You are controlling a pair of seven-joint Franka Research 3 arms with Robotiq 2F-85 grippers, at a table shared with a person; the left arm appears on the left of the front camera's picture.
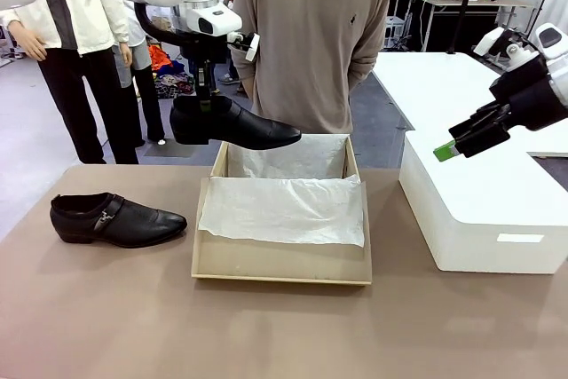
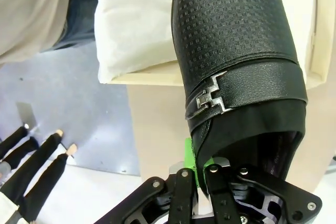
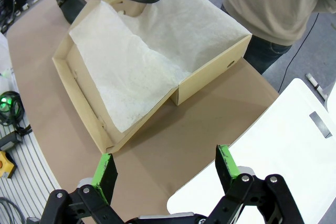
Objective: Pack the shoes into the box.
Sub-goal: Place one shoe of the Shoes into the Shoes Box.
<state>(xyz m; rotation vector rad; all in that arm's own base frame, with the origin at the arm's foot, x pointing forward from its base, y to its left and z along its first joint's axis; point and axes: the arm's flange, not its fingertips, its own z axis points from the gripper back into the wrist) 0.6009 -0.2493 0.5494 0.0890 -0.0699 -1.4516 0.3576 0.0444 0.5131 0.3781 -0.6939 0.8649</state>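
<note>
Far left on the surface (image 1: 106, 308): resting shoe (image 1: 115, 219), flat, toe rightward, just beside the left wall of the box (image 1: 282, 265). Above and farther back, left hand (image 1: 206, 99) clamped on the heel rim of a lifted shoe (image 1: 235, 126), level in the air, toe over the middle of the box's width. Box open, lined with tissue (image 1: 284, 210). Far right, right hand (image 1: 457, 141) spread wide, holding nothing, above a white box (image 1: 479, 219).
</note>
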